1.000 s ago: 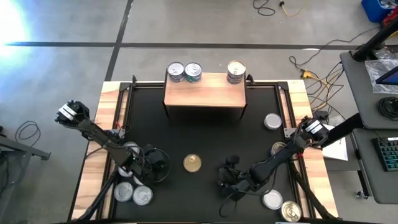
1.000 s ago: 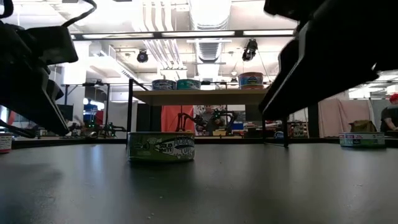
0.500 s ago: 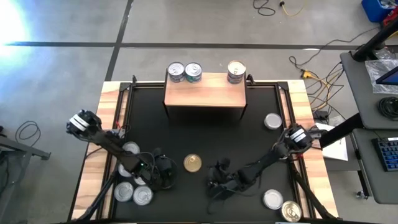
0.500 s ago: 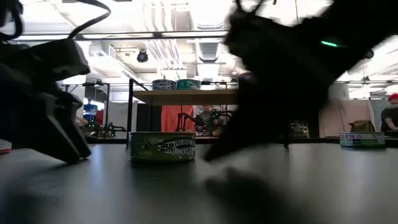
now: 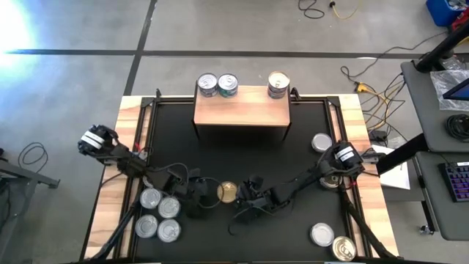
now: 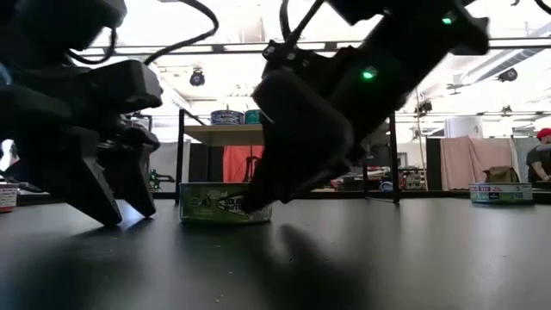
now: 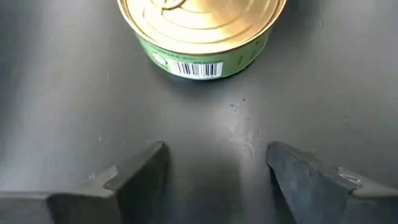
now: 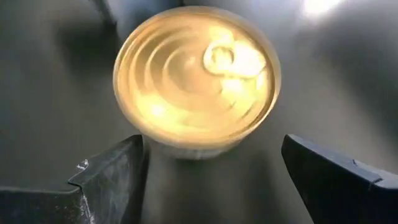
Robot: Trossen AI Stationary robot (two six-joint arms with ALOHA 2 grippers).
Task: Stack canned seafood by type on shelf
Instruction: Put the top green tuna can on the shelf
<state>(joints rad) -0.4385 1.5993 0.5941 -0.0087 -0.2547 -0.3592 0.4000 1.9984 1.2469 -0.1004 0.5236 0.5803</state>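
Now both your arms reach low across the table [image 5: 308,147] toward the gold tin [image 5: 227,192] at its middle. Your left end effector [image 5: 199,196] sits just left of the tin, fingers spread, holding nothing; a second ago it was nearly closed and farther left. Your right end effector [image 5: 245,198] has swept in from the right, fingers wide around the tin without gripping it. Three tins [image 5: 228,85] stand on the shelf [image 5: 242,110].

A black mat [image 5: 300,158] with wood edges covered the worktop. Cables [image 5: 366,77] trailed over the grey floor [image 5: 73,81] beside it, and a keyboard [image 5: 459,181] lay on a side desk [image 5: 432,103].
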